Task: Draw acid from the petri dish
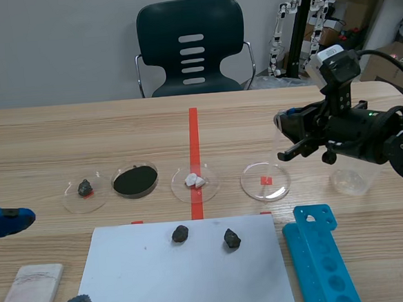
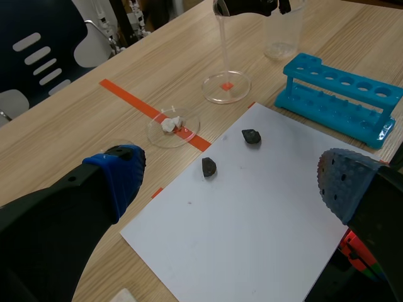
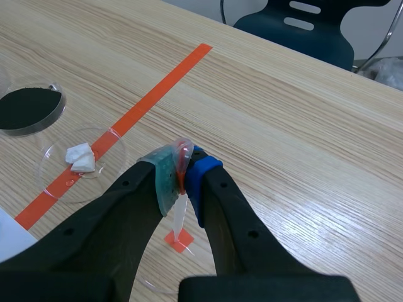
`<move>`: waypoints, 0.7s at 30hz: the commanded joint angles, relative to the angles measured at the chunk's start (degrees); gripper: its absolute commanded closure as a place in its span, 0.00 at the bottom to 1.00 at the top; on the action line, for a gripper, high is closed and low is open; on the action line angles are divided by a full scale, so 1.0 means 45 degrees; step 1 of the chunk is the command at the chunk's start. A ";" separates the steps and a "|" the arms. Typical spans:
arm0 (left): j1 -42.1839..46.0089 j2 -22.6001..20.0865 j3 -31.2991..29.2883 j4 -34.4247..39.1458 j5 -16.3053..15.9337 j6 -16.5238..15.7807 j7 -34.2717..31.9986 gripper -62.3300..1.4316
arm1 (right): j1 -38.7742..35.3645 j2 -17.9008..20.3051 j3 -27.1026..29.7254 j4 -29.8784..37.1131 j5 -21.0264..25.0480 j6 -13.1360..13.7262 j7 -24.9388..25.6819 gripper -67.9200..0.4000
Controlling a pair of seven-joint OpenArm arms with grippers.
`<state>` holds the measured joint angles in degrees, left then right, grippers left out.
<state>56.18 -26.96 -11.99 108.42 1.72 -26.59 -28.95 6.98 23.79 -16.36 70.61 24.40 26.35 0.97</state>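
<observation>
A clear petri dish (image 1: 264, 181) sits over a red tape square, right of the centre tape line. My right gripper (image 3: 182, 170) hovers above it, shut on the bulb of a clear plastic pipette (image 3: 181, 211). The pipette (image 2: 222, 47) hangs straight down, its tip at or just above the dish (image 2: 227, 87); I cannot tell if it touches. Whether the dish holds liquid is not visible. My left gripper (image 2: 230, 182) is open at the table's near left, above a white sheet, holding nothing.
In a row left of the dish are a dish with white chunks (image 1: 195, 182), one with black powder (image 1: 135, 181) and one with a dark stone (image 1: 85, 189). A white sheet (image 1: 190, 283) bears two dark stones. A blue tube rack (image 1: 323, 256) and clear beaker (image 1: 355, 178) stand right.
</observation>
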 commanded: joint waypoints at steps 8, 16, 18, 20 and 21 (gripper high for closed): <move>-0.0039 0.0092 0.0087 0.0136 -0.0131 0.0058 -0.0233 0.08 | 0.0282 0.0078 0.0058 0.0175 0.0044 0.0000 0.0194 0.98; -0.0039 0.0092 0.0087 0.0136 -0.0131 0.0058 -0.0233 0.08 | 0.0282 0.0078 0.0058 0.0175 0.0044 0.0000 0.0194 0.98; -0.0039 0.0092 0.0087 0.0136 -0.0131 0.0058 -0.0228 0.08 | 0.0282 0.0078 0.0058 0.0175 0.0044 0.0005 0.0194 0.98; -0.0039 0.0092 0.0087 0.0136 -0.0131 0.0058 -0.0228 0.08 | 0.0282 0.0078 0.0058 0.0175 0.0044 0.0005 0.0194 0.97; -0.0039 0.0092 0.0087 0.0136 -0.0131 0.0058 -0.0228 0.08 | 0.0282 0.0078 0.0058 0.0175 0.0044 0.0010 0.0194 0.96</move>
<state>56.18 -26.96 -11.99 108.42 1.72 -26.59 -28.97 6.98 23.79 -16.36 70.61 24.40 26.35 0.97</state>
